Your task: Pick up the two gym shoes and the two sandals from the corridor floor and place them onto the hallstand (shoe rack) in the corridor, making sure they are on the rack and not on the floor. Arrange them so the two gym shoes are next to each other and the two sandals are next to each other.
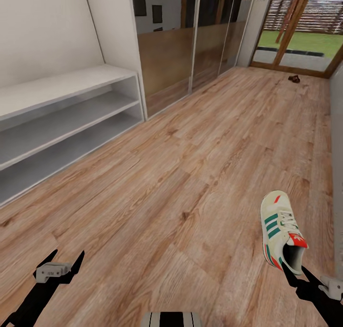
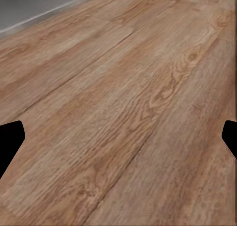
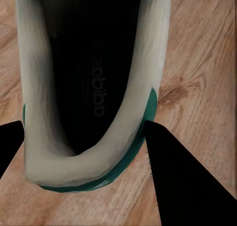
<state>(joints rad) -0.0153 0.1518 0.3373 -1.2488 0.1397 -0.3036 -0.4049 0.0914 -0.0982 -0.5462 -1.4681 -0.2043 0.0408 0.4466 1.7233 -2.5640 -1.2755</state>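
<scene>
Hallstand (image 1: 66, 108) far left against white wall, shelves bare. Left gripper (image 1: 59, 265) fingers spread, released, above corridor floor (image 1: 190, 165). Right gripper (image 1: 297, 274) fingers clamp heel rim of gym shoe (image 1: 282, 229); mirrored insole lettering (image 3: 98, 85). Dark small object (image 1: 294, 78) near glass door (image 1: 300, 27), too distant to identify.

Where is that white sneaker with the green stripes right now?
In the head view the gym shoe is low on the right, heel at the right gripper, over the wooden floor.

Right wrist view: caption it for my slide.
Right gripper straddling the heel of a gym shoe above the wood floor.
</scene>
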